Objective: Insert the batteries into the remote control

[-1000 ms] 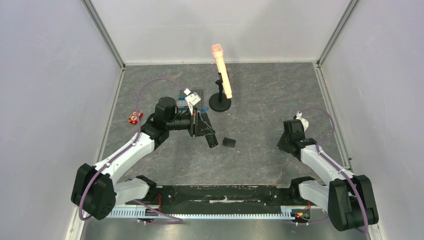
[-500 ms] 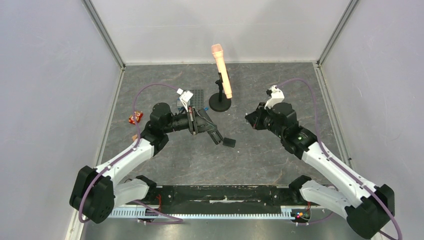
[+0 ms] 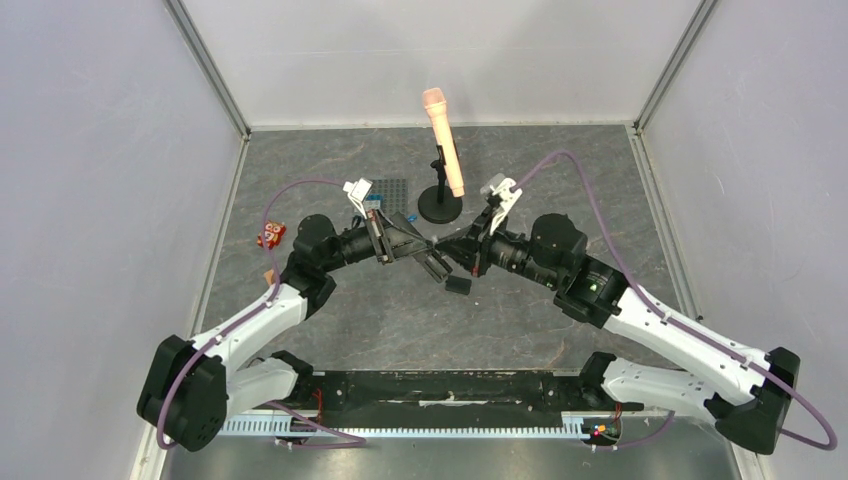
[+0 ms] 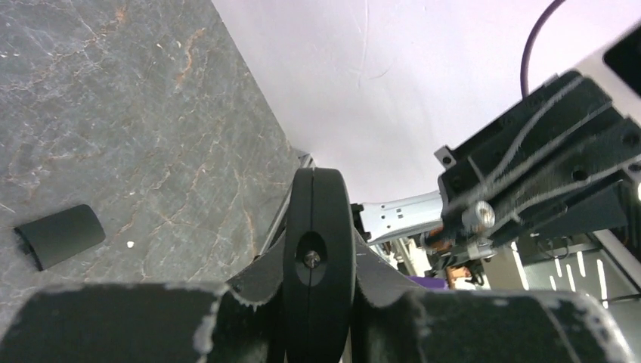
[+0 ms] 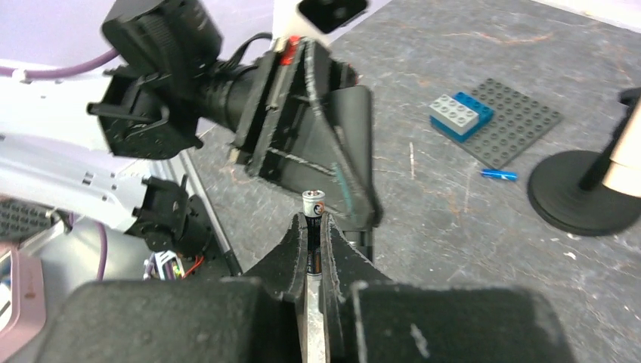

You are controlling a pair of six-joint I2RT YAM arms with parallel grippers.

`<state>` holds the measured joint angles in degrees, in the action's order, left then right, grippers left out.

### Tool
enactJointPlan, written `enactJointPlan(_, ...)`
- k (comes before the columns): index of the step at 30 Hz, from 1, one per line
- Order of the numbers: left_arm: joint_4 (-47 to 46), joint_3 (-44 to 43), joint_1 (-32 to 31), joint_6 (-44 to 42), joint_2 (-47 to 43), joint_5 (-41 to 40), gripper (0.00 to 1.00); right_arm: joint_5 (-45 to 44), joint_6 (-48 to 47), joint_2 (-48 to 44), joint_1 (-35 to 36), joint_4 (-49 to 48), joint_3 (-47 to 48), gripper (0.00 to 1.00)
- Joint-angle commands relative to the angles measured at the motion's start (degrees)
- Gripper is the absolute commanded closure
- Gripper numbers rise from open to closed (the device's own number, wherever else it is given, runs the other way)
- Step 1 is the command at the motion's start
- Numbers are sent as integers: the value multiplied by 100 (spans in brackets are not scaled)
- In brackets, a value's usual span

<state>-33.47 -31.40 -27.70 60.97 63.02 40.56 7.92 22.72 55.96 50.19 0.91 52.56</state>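
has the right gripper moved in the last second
Yes. The right gripper has swung left from the right side of the table to near the base of the microphone stand, close to the left gripper.

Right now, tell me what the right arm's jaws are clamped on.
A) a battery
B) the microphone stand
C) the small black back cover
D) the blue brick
A: in the right wrist view a battery stands upright, pinched between the right jaws, its pale tip poking out above them.
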Motion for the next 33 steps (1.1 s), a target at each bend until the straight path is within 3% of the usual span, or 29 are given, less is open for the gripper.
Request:
enactJointPlan(1,-509,46,11,630,-196,-128,98,96,-574,129,389,-153,326,99)
enactJointPlan(17,-595,224,11,823,-504,4,98,-466,-833,337,824,100,55,99)
enactJointPlan(33,-1243,301,11,1166,-401,95,98,-458,-970,410,854,312,-74,99)
